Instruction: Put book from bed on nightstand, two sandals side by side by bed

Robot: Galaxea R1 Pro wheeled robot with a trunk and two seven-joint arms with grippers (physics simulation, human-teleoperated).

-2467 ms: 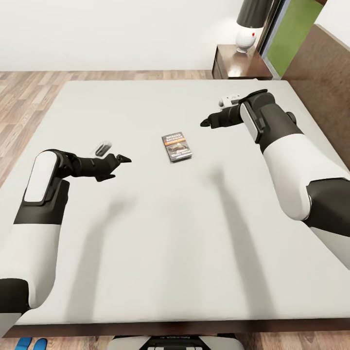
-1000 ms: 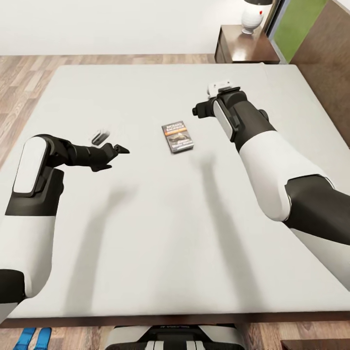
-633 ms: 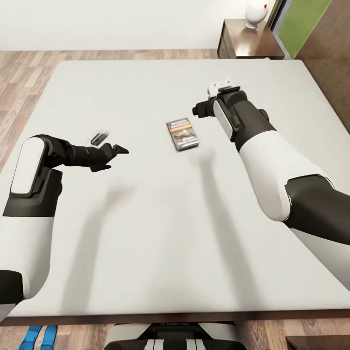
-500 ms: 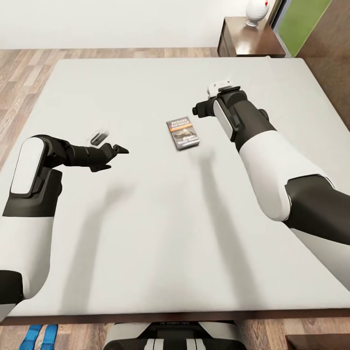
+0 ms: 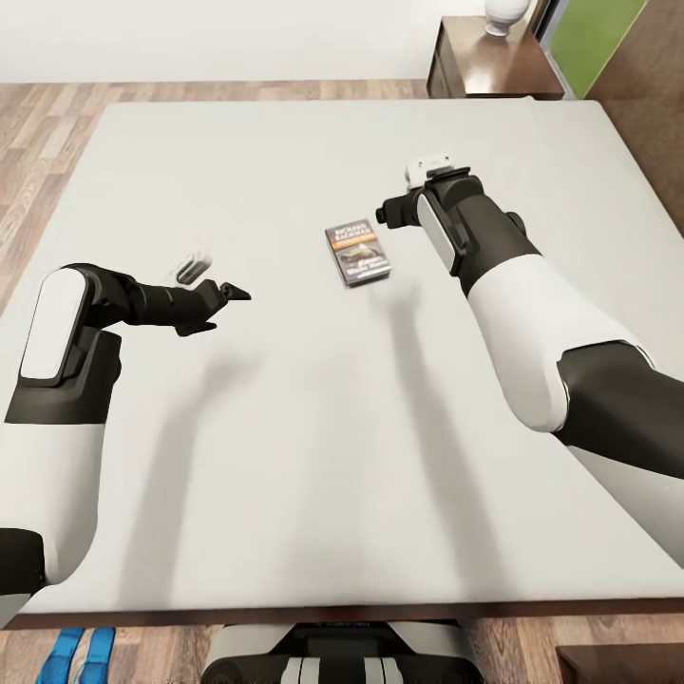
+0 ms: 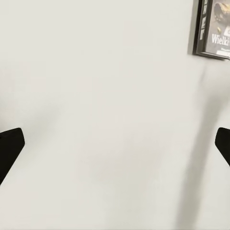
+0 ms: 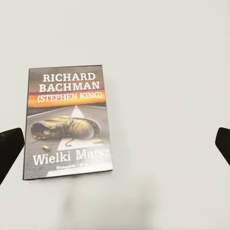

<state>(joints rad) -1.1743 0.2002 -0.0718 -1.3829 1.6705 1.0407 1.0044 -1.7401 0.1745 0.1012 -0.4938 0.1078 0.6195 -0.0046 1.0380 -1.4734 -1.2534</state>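
Note:
The book (image 5: 357, 254) lies flat in the middle of the off-white bed (image 5: 313, 446), cover up, with white title lettering and an orange band. My right gripper (image 5: 382, 214) hovers open just right of it. In the right wrist view the book (image 7: 69, 122) lies between the spread fingertips (image 7: 9, 146), closer to one of them. My left gripper (image 5: 233, 293) is open over bare mattress well to the book's left, and the left wrist view catches the book's corner (image 6: 213, 28). Two blue sandals (image 5: 76, 654) lie side by side on the floor at the bed's near left corner.
A dark-brown nightstand (image 5: 494, 66) stands past the bed's far right corner with a white lamp base (image 5: 503, 13) on it. The brown headboard (image 5: 655, 133) runs along the right. Wood-plank floor (image 5: 38, 161) borders the bed on the left and far side.
The whole picture has shifted, so the camera has moved. Since 2.5 s ago my right gripper has come closer to the book. The left arm keeps its pose.

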